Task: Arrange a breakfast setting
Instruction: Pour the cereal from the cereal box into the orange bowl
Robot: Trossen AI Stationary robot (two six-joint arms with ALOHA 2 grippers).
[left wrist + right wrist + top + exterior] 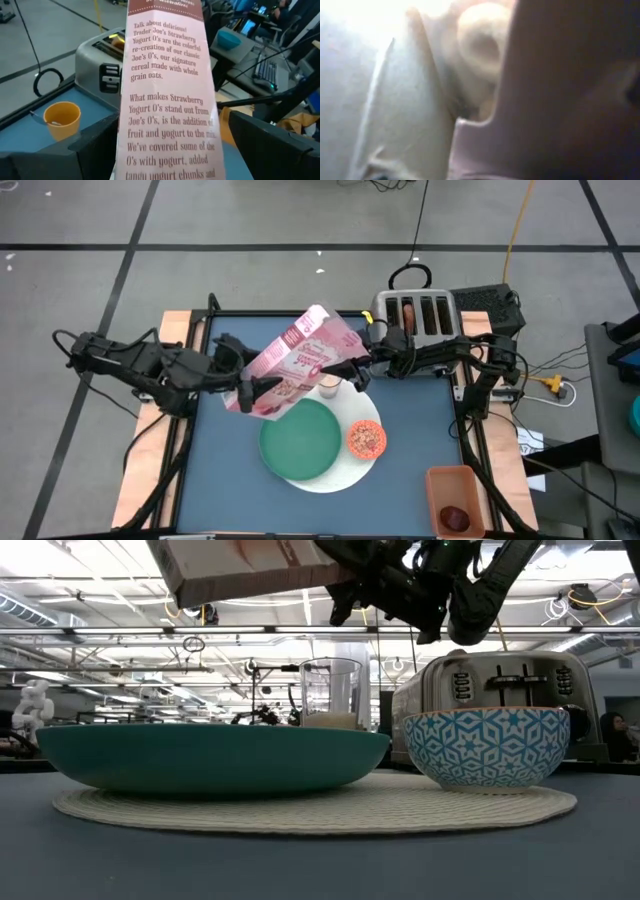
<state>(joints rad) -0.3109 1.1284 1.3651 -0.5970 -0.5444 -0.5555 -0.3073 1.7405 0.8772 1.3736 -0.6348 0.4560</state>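
High view, cereal box: the pink cereal box (303, 360) is up in the air, tipped, over the back edge of the green plate (300, 439). Both arms hold it.
Left gripper: the left gripper (247, 392) is spread wide and clamps the lower end of the box.
Right gripper: the right gripper (357, 366) is at the top end, by the open flap. Its fingers are partly closed and look pinched on the box top.
Bowl: the small blue and white patterned bowl (366, 439) sits on the white round mat (340, 475), just beside the plate. It looks like it has cereal in it.
Glass: the milk glass (328, 386) stands right under the box.
Around: the toaster (418, 316) is at the back of the worktop (225, 480).
How to do it well: I think the box goes down next. Keep it level. Lower it slowly. Stay away from the glass so it does not tip.
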